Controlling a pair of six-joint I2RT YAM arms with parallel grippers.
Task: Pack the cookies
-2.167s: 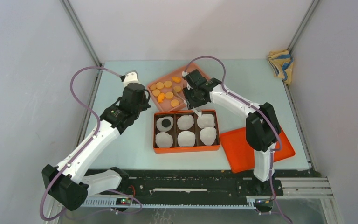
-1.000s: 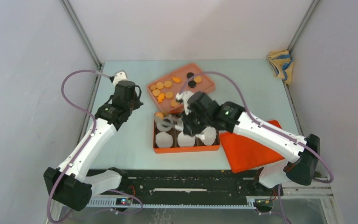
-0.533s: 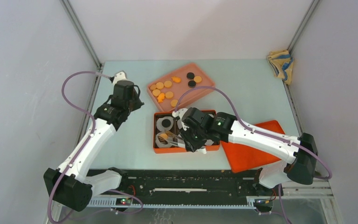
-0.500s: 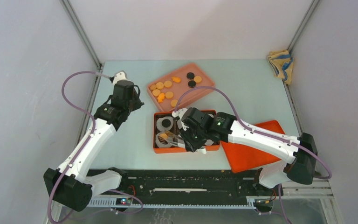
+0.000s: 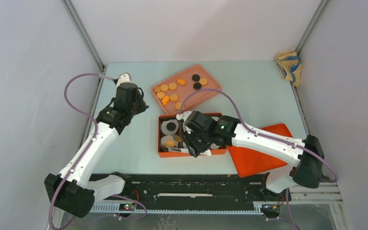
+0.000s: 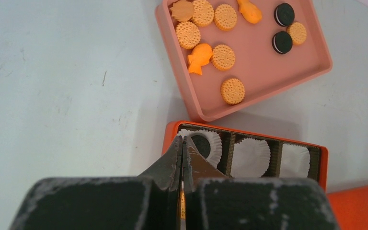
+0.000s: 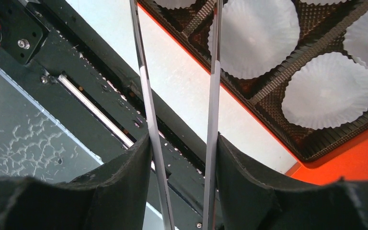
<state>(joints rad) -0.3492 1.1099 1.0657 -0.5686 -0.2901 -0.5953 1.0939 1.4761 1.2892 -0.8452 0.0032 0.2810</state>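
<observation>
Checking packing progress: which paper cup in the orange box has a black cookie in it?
The far-left corner cup, nearest the pink tray. Its black cookie sets it apart; the cup in front holds an orange cookie.

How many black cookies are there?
3. Two black cookies lie together in the pink tray; the third sits in a paper cup in the orange box. The right arm covers part of the box, so more may hide.

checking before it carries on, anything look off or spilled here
Nothing looks spilled or damaged. The pink tray lies askew to the box, one corner pointing at it. A crumpled cloth sits in the far right corner.
</observation>
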